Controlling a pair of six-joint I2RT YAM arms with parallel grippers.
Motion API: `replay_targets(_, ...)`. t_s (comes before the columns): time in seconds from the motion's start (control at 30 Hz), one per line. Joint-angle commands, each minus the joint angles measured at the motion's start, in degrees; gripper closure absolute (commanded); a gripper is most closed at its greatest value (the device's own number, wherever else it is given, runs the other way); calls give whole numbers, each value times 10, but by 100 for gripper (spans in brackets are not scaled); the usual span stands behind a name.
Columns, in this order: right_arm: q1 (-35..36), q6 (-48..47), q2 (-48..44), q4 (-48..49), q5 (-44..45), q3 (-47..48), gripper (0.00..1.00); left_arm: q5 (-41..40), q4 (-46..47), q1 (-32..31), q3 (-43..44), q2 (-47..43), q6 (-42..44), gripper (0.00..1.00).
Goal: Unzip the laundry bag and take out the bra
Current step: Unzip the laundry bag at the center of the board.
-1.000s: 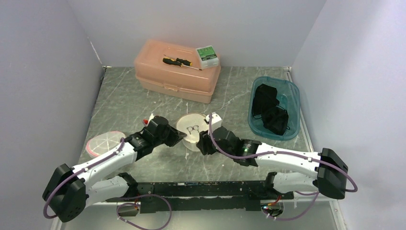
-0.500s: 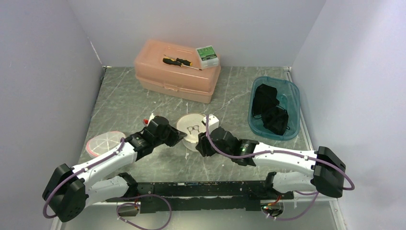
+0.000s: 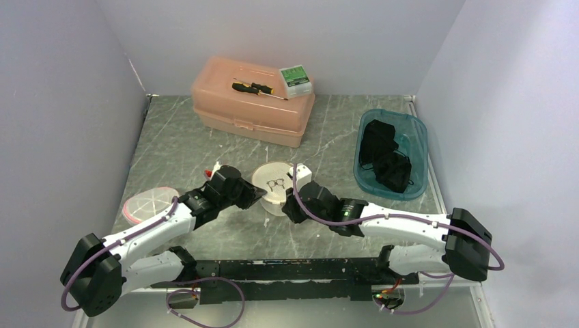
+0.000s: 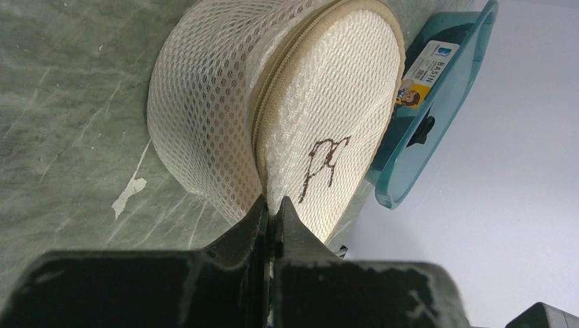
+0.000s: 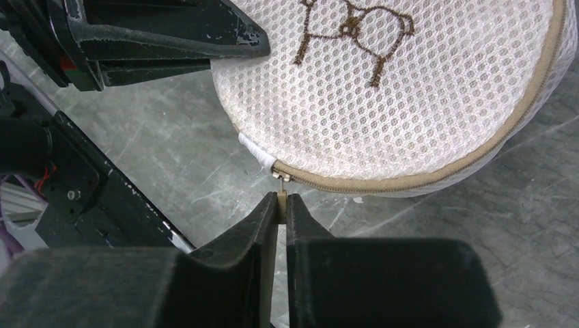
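From above, the round laundry bag lies mid-table, toward the near edge, between the left gripper and the right gripper. A teal plastic basin stands by the right edge.

The left wrist view shows a drum of white honeycomb mesh. Its flat lid is ringed by a tan zipper and stitched with a brown bra motif. The left gripper's pressed-together fingers pinch the mesh at the lid's rim.

In the right wrist view, the right gripper nips the small tan zipper pull. The visible stretch of zipper is closed.
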Motion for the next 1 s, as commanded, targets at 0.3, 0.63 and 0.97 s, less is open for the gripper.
replay_targets(0.3,0,-13,-16,-38,62,25,100,23,35,-3,16,9,49,97)
replay_targets(0.63,-47,-13,-68,-71,89,-23,100,82,46,-3,30,54,99,97)
replay_targets(0.97,-97,-36,-106,-79,70,-38,100,106,22,2,70,73,176,97)
